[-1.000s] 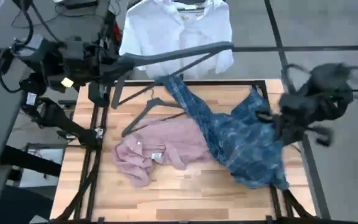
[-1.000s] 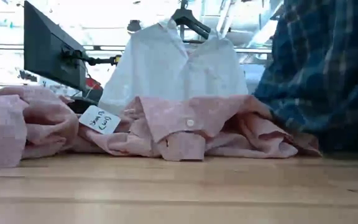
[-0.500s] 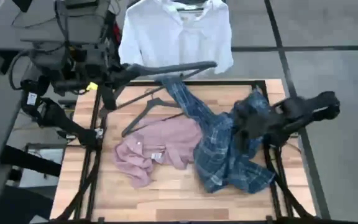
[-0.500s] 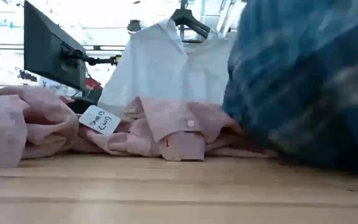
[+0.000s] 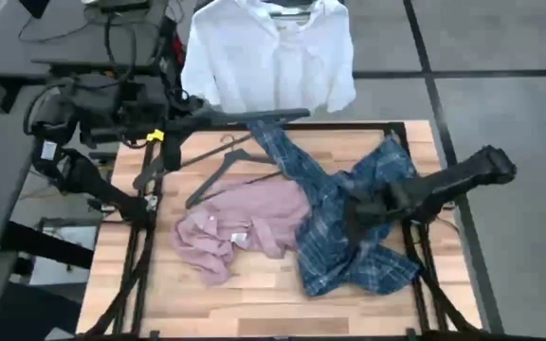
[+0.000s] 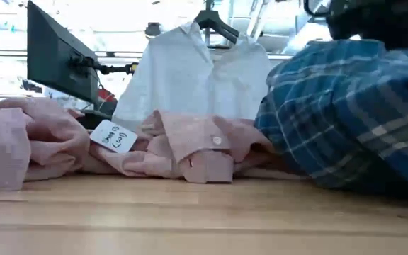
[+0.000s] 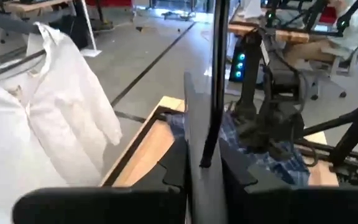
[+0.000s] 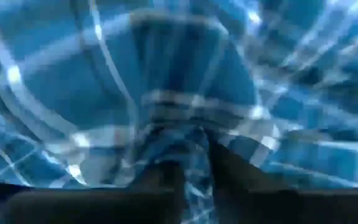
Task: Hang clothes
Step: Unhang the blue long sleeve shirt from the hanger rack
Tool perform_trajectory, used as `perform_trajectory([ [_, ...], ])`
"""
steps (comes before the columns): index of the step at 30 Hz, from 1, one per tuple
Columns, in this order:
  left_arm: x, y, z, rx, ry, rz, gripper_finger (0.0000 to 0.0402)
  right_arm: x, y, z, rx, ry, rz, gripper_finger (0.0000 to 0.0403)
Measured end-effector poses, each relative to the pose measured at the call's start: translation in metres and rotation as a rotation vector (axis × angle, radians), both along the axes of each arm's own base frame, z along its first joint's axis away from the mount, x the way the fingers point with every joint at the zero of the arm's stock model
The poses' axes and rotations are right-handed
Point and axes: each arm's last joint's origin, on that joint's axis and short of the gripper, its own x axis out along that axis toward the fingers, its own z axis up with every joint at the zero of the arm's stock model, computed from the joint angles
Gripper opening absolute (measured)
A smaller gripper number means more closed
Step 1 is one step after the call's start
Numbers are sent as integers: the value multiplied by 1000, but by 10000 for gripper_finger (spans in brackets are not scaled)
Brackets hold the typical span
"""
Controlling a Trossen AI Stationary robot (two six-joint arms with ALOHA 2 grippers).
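Looking down, your right gripper (image 5: pixel 356 216) sits pressed into the blue-and-white plaid shirt (image 5: pixel 349 242), directly beneath and around its tips; in the right wrist view the fingers (image 8: pixel 166 171) stand slightly apart with cloth bunched between, though you cannot tell whether they grip. The shirt's long axis runs from that gripper toward the far left, a sleeve reaching toward your left gripper (image 5: pixel 297 114), which is clamped on a dark hanger (image 7: pixel 211 87) beside the hung white shirt (image 5: pixel 268 52). Your right arm is nearer.

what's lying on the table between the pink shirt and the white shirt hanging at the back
In the high view, a dark hanger lies on bare wood between the pink shirt and the hung white shirt.
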Motion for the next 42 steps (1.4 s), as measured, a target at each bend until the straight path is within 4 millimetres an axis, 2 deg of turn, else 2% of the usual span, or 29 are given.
perform_trajectory([
  [3,2,5,-9,4,87,81,25,-1,-4,3,18,3,-9,153],
  [6,9,11,-24,55,203,199,25,-3,-6,15,32,-44,-13,187],
  [10,19,20,-48,70,294,261,25,-5,-12,29,21,-109,-18,208],
  [13,23,21,-71,60,296,267,25,-7,-15,32,16,-125,-31,211],
  [17,28,27,-125,44,330,316,25,-6,-15,31,14,-120,-30,210],
  [25,38,32,-253,49,434,340,25,-2,-9,25,7,-87,-2,210],
  [27,39,32,-275,51,466,338,25,-2,-9,25,7,-88,-2,209],
  [30,40,32,-299,68,494,340,33,-2,-9,25,8,-89,-3,209],
  [34,41,33,-318,85,567,333,68,-2,-9,25,8,-88,-2,209],
  [37,44,33,-324,85,595,330,88,-2,-9,25,8,-88,-3,209],
  [39,44,32,-322,76,600,311,100,-2,-9,25,8,-89,-3,209],
  [42,47,31,-308,26,566,265,120,-3,-8,25,23,-85,2,209],
])
